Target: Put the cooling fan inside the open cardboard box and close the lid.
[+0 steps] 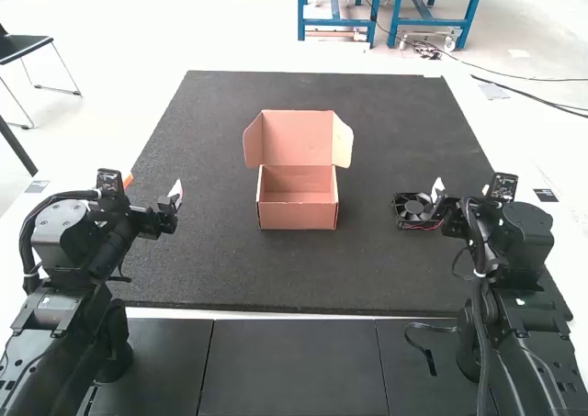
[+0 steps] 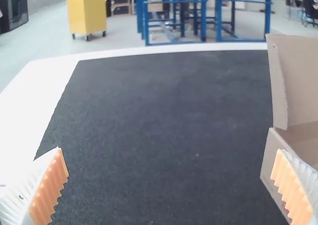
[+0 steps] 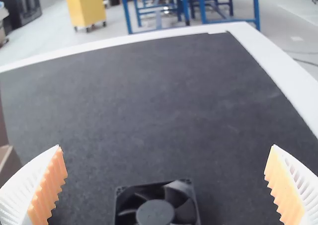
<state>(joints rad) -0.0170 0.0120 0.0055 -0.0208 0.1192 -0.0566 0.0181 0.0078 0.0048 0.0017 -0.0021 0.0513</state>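
Your white ribbed left gripper (image 1: 171, 203) hung released, well left of the open brown cardboard box (image 1: 297, 216) at the centre of the black mat (image 1: 202, 251). The black square cooling fan (image 1: 414, 209) lay to the box's right, just ahead of your spread, empty right gripper (image 1: 439, 207). A shallow pinch on its edges could have let it slip.

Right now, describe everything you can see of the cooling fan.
The cooling fan is black and plastic-looking: a square frame around curved blades and a round hub. It lies flat on the black mat, on the right arm's side of the cardboard box, apart from it. The open right gripper flanks it without touching.
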